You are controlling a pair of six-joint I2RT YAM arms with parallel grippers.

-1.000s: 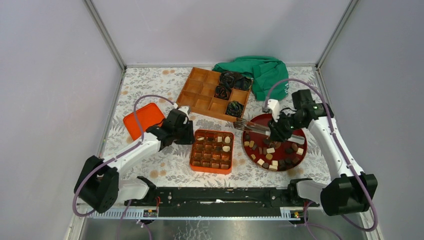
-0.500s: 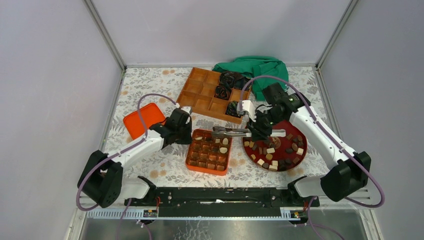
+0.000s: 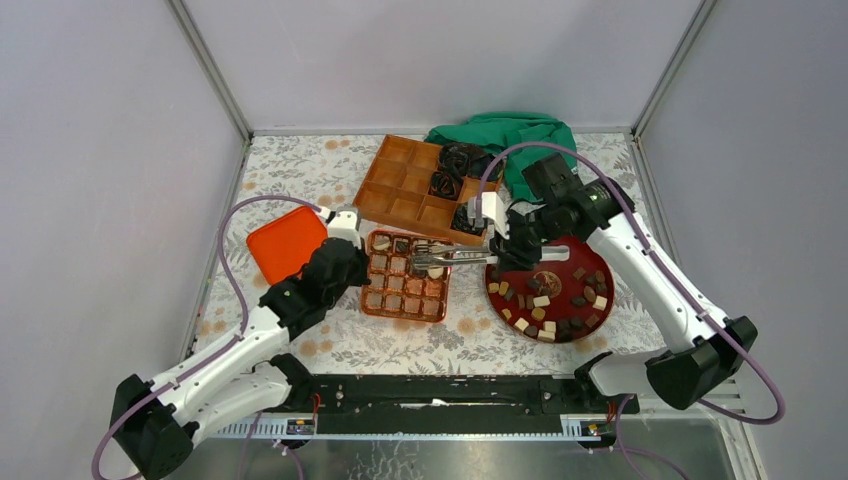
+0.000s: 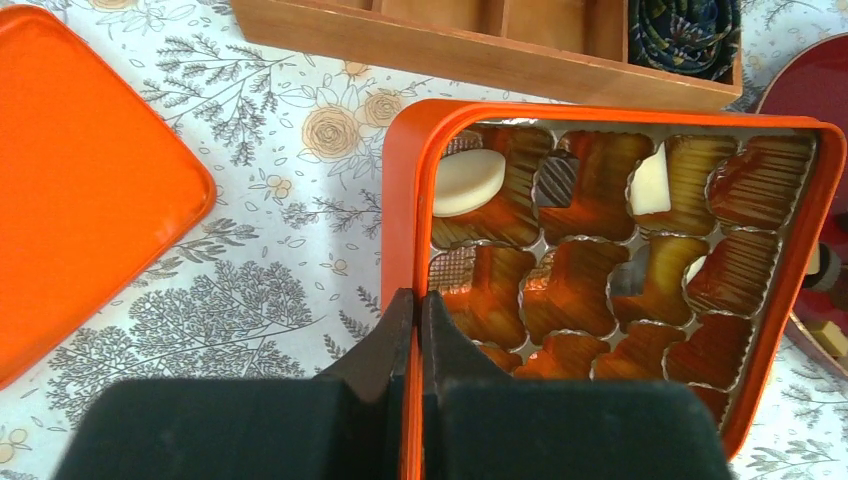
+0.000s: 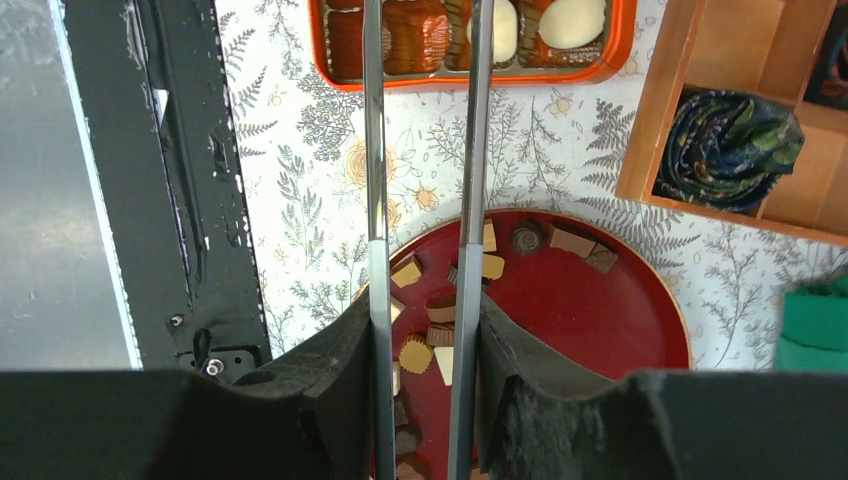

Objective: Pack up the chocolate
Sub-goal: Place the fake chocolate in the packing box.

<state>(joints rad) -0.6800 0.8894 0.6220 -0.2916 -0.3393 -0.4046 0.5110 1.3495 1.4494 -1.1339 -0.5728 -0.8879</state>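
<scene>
Our left gripper (image 4: pixel 410 300) is pinched tight on the near left rim of the orange box (image 4: pixel 620 110), one finger inside the wall and one outside. Our right gripper (image 5: pixel 420 345) is closed around the middle of the metal tongs (image 5: pixel 374 150), with their two arms standing apart. The tips reach past the top of the wrist view, so we cannot tell whether they carry a piece.

The chocolate (image 5: pixel 408 270) is in two places. Loose pieces lie scattered on the red plate (image 5: pixel 600 320), and others, such as a white oval (image 4: pixel 468 182), sit in the box's ribbed cups. Several cups look empty.

We see three risks. The grip on the box is only a thin rim hold, so any pull or lift by the left arm could tip the box and spill the packed pieces. The tongs cross the gap between the plate and the box, so a loosely held piece could fall onto the tablecloth there. Tips coming down too low could also catch the rim or knock a seated piece out of its cup.

The cubes and lumps have no real long axis. The white oval does, and it lies roughly along its row, pointing slightly toward the wooden tray (image 4: pixel 480 55). The tongs run crosswise over the table, with their tips toward the left arm and over the box.
</scene>
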